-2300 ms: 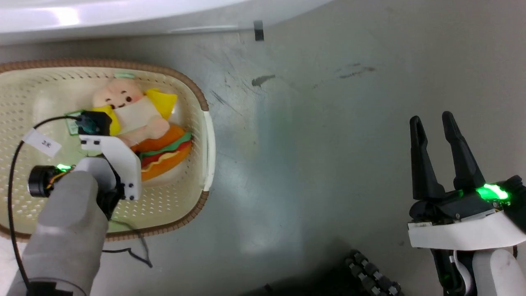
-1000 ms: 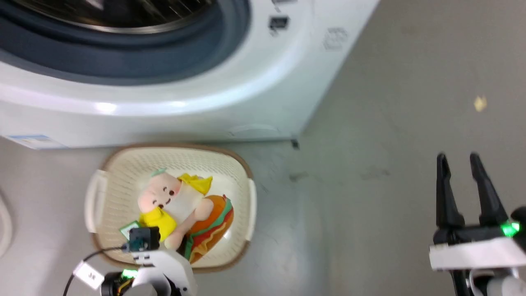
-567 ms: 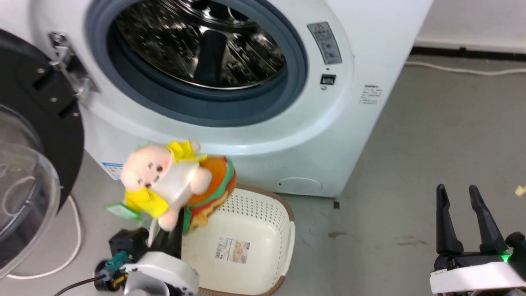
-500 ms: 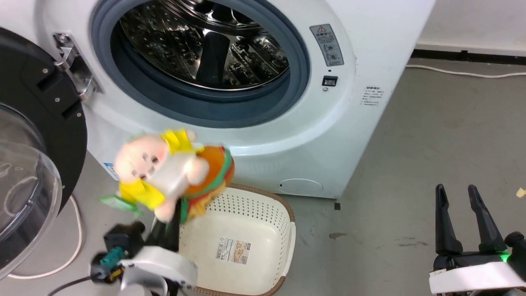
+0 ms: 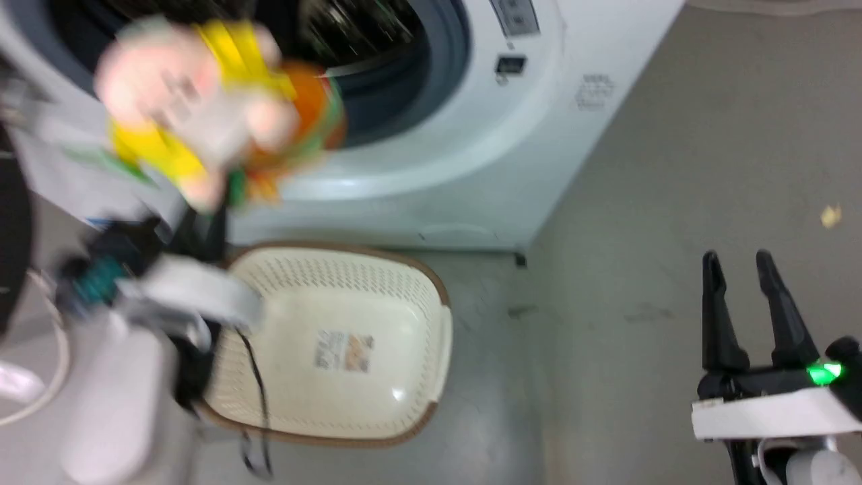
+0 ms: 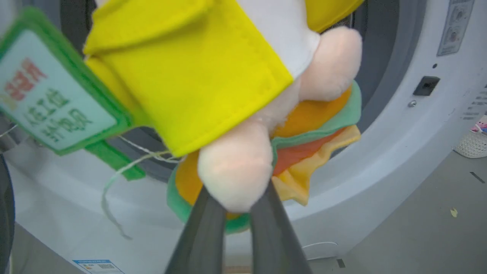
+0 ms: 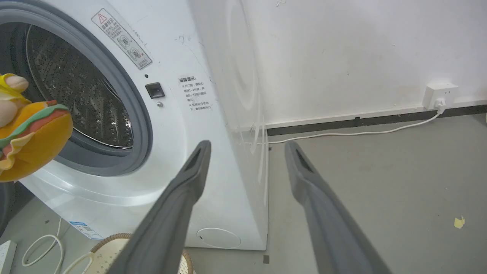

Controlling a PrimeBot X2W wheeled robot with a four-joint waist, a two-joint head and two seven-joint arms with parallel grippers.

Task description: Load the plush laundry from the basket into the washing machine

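The plush laundry (image 5: 202,114), blurred, hangs in front of the washing machine's (image 5: 471,155) open drum mouth, at its lower left. My left gripper (image 5: 209,215) is shut on it from below. In the left wrist view the two fingers (image 6: 205,232) pinch the plush laundry (image 6: 228,95) at its pink foot and bun edge, with the green-white tag (image 6: 49,102) dangling left. Below sits the basket (image 5: 411,303), holding nothing, its label sticker (image 5: 343,350) showing. My right gripper (image 5: 741,269) stands open over bare floor at the right; between its fingers (image 7: 194,167) nothing is held.
The washer's black-framed door (image 5: 10,236) stands open at the far left. A white cable (image 7: 361,133) runs along the floor to a wall socket (image 7: 439,95) behind the machine. The steel drum (image 7: 76,95) is dark inside. Grey floor stretches to the right.
My left gripper has lifted the plush out of the basket and up to the drum opening. The head camera has swung about. The right gripper stays open but has risen.
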